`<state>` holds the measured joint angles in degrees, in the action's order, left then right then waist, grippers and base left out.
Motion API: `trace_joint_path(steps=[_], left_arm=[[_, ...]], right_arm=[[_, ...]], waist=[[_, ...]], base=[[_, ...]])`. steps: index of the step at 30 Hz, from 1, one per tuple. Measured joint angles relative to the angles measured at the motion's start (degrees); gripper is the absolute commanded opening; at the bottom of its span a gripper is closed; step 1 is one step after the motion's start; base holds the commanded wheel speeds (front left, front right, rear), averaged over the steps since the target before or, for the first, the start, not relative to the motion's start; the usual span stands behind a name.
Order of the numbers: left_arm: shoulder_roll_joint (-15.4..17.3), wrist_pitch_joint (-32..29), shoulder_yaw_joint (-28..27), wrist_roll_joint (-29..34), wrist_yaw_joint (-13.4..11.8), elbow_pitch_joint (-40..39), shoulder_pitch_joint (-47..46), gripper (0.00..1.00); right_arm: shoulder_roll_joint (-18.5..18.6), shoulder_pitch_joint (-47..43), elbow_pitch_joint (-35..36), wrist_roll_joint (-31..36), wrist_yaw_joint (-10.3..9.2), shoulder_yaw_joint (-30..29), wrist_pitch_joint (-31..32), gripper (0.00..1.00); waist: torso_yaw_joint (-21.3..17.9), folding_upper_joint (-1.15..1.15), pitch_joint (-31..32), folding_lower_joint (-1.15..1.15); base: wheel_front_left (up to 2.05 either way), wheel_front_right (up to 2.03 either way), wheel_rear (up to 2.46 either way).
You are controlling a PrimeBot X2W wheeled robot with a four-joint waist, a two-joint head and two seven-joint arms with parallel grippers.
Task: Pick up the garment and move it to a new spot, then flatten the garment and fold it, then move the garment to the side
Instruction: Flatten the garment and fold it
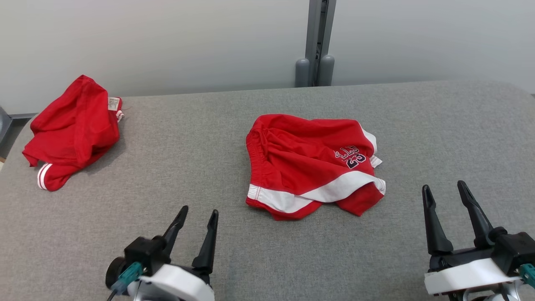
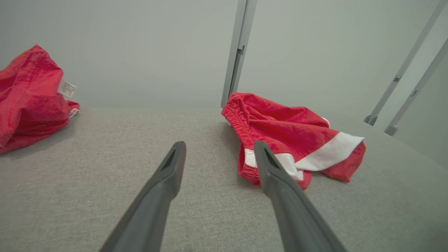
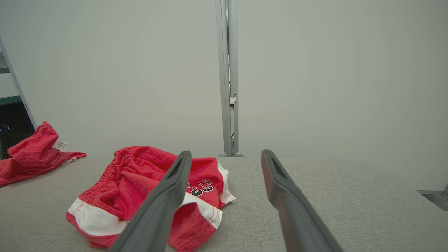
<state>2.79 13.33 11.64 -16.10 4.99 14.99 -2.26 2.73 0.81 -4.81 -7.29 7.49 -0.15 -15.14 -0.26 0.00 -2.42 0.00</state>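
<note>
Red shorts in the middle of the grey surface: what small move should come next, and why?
Probably reach the left pincer toward the white-striped near edge of the red shorts: they lie crumpled and untouched, and both it and the right pincer hang open short of them.

The left pincer [image 1: 199, 210] is held over the near edge of the surface [image 1: 292, 259], toward its left corner, with the jaws spread wide and nothing gripped. The right pincer [image 1: 443, 185] is held toward the near right corner, likewise spread and empty. Both pairs of dark fingers are pointed toward the far edge, the left pair tilted slightly rightward.
</note>
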Motion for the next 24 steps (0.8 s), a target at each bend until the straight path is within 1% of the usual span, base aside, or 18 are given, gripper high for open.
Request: trace_joint_path(steps=[6, 10, 19, 20, 21, 22, 23, 24], left_arm=[[0.0, -5.7, 5.8, -2.0, 1.6, 8.2, -8.4, 1.0], [0.0, -9.2, 7.7, -4.0, 2.0, 13.5, -13.2, 1.0], [1.2, -9.3, 7.7, -6.8, 2.3, 21.6, -20.9, 1.0], [1.4, -9.6, 7.9, -7.2, 2.3, 22.2, -21.4, 0.98], [1.4, -9.6, 8.2, -7.7, 2.3, 22.7, -21.8, 0.8], [1.4, -9.6, 8.6, -8.2, 2.3, 22.9, -22.0, 0.57], [1.4, -9.5, 9.1, -8.7, 2.3, 22.9, -22.2, 0.42], [1.3, -9.6, 9.9, -9.2, 2.3, 22.8, -22.5, 0.11]], right_arm=[[0.0, 1.6, 0.0, 0.2, 0.0, 0.7, 0.0, 1.0], [0.0, 2.6, 0.2, 0.3, 0.0, 0.6, 0.0, 1.0], [0.0, 4.2, 0.6, 0.1, 0.0, 0.2, 0.0, 1.0], [0.0, 4.5, 0.6, 0.1, 0.0, 0.2, 0.0, 1.0], [0.0, 4.6, 0.7, 0.0, 0.0, 0.1, 0.0, 1.0], [0.0, 4.6, 0.7, 0.0, 0.0, -0.1, 0.0, 1.0], [0.0, 4.6, 0.7, 0.0, 0.0, -0.3, 0.0, 1.0], [0.0, 4.6, 0.7, 0.0, 0.0, -0.5, 0.0, 1.0]], waist=[[-1.9, 0.0, -2.2, 0.0], [-3.5, 0.0, -4.3, 0.0], [-6.9, 0.0, -8.8, 0.0], [-7.1, 0.0, -9.1, 0.0], [-7.3, 0.0, -9.4, 0.0], [-7.4, 0.0, -9.7, 0.0], [-7.4, 0.0, -9.8, 0.0], [-7.3, 0.0, -9.9, 0.0]], base=[[0.0, 0.0, 0.0], [0.0, 0.0, 0.0], [0.0, 0.0, 0.0], [0.0, 0.0, 0.0], [0.0, 0.0, 0.0], [0.0, 0.0, 0.0], [0.0, 0.0, 0.0], [0.0, 0.0, 0.0]])
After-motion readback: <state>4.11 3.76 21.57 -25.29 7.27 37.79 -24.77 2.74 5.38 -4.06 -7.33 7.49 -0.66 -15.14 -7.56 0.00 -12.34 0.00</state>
